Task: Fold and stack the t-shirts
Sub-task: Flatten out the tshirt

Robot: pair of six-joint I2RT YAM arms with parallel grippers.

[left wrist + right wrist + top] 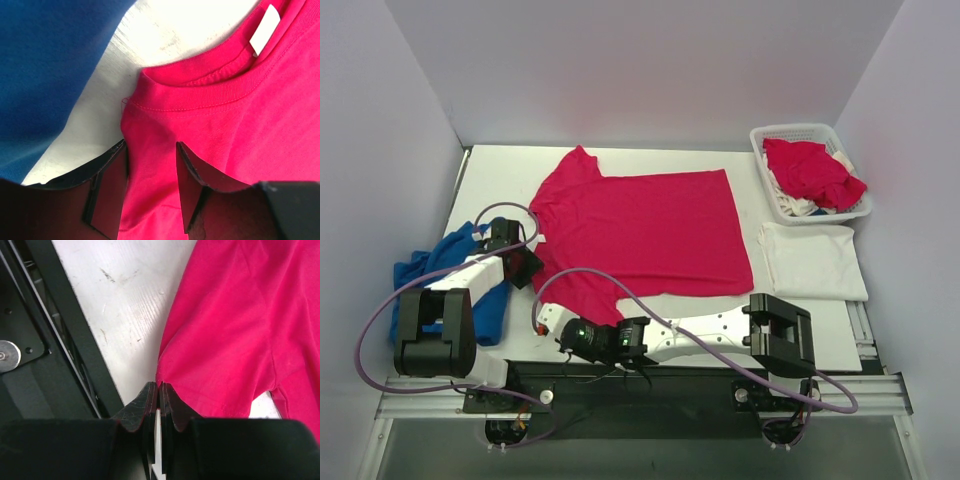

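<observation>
A white table [500, 175], lightly scratched, carries everything. A white lattice basket [798, 128] stands at its far right corner. A crumpled blue cloth [415, 275] lies at the left edge. A metal rail [660, 398] runs along the near edge.

A: Where's the left pincer [523, 263]?
B: At the neck edge of the spread red t-shirt [650, 235]. Its arm reaches forward from the base, and its 2 fingers [107, 190] are apart with cloth between them.
A: And the right pincer [546, 318]?
B: Its arm lies low, stretched leftward along that shirt's near edge. Its 2 fingers are pressed together on the sleeve hem.
</observation>
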